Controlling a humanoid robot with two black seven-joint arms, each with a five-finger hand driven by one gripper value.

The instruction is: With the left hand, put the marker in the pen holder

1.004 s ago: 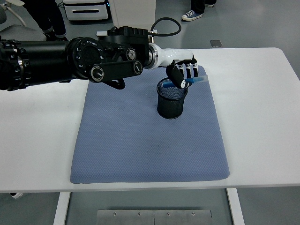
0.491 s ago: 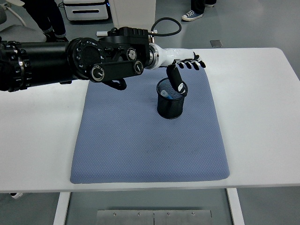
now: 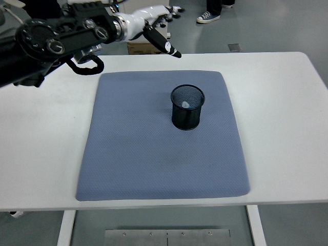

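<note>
One hand in view: the robot's left hand, white with dark fingertips, at the upper left of the frame, beyond the table's far edge.
Fingers: spread loosely and holding nothing; one dark finger points down and right toward the table.
Marker: a pale tip shows inside the black wire-mesh cylindrical pen holder; the rest is hidden by the mesh.
Pen holder: upright, upper right of centre on the blue-grey textured mat.
Task progress: judged done, since the marker sits in the holder and the hand is well apart from it; nothing seems left but parking the arm.
Edges: the mat lies wholly on the white table, with bare margins left and right.
Open room: nothing else stands on the mat; white table to the right is bare.
Right hand: out of view.
</note>
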